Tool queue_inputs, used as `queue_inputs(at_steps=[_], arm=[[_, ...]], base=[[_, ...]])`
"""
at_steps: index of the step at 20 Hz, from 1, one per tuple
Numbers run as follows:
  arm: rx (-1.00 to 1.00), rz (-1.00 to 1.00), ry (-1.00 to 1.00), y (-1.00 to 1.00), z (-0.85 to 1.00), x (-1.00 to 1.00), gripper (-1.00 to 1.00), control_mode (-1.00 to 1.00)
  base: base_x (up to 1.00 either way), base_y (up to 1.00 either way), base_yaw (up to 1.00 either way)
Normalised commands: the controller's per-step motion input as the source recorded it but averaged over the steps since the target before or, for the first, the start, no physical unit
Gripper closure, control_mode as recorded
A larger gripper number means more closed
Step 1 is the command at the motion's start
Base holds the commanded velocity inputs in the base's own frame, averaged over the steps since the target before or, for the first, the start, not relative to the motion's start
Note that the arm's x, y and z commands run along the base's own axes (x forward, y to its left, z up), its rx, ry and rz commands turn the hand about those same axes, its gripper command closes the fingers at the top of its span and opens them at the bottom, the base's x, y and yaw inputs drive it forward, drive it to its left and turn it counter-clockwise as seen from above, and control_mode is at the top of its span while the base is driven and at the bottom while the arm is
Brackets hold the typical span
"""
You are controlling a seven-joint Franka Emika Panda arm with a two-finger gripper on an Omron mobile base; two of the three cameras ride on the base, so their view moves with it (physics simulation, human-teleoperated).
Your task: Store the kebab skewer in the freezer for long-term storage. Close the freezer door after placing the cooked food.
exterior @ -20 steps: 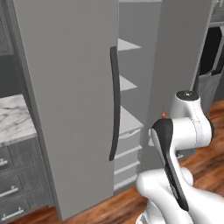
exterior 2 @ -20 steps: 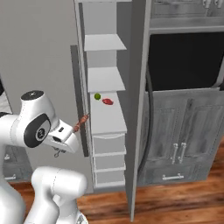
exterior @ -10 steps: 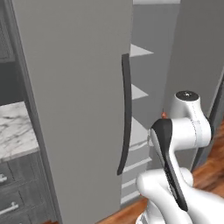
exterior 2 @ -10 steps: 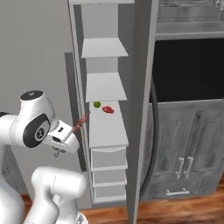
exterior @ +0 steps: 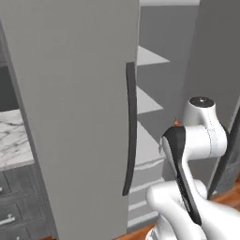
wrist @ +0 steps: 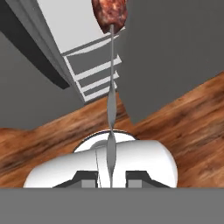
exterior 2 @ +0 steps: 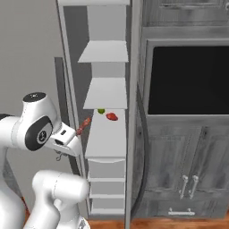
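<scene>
Kebab skewer (wrist: pixel 111 100) is what you hold now: in the hand view its thin silvery stick runs straight up from between the two fingers, which stand apart on either side of its lower end, and the red-brown meat chunks sit at the far tip near the top edge. Beyond the chunks you see a white shelf and the white drawers (wrist: pixel 94 72) of the freezer. A grey door panel (wrist: pixel 175 52) stands at the right, and the wooden floor (wrist: pixel 183 118) lies below.

In the left base view, you see the wide grey door (exterior: pixel 75 112) with its long dark handle (exterior: pixel 130 129) standing just in front of the camera. To its right the freezer (exterior: pixel 154 89) is open, with white shelves one above another. Your arm (exterior: pixel 197 140) rises before the lower shelves, and a small orange tip of the skewer (exterior: pixel 176 123) shows just above it.

In the right base view, the gripper (exterior 2: pixel 71 144) is at the left edge of the open freezer (exterior 2: pixel 107 94), and the skewer (exterior 2: pixel 83 126) points up and to the right, with its chunks near the front left corner of the middle shelf (exterior 2: pixel 107 136). On the shelf below it lie a small green thing (exterior 2: pixel 101 111) and a red lump (exterior 2: pixel 112 116), close beside each other at the back. The freezer door (exterior 2: pixel 135 112) stands open, seen edge-on, beside the dark oven (exterior 2: pixel 190 80).
</scene>
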Motion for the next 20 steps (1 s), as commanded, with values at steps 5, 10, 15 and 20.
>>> queue_inputs(at_steps=[5, 10, 15, 20], arm=[[0.00, 0.00, 0.00, 0.00, 0.00, 0.00, 1.00, 1.00], [0.00, 0.00, 0.00, 0.00, 0.00, 0.00, 1.00, 1.00], [0.00, 0.00, 0.00, 0.00, 0.00, 0.00, 1.00, 1.00], [0.00, 0.00, 0.00, 0.00, 0.00, 0.00, 1.00, 1.00]], base=[[0.08, -0.04, 0.37], [0.30, -0.24, 0.20], [0.37, -0.29, 0.01], [0.32, -0.21, 0.00]])
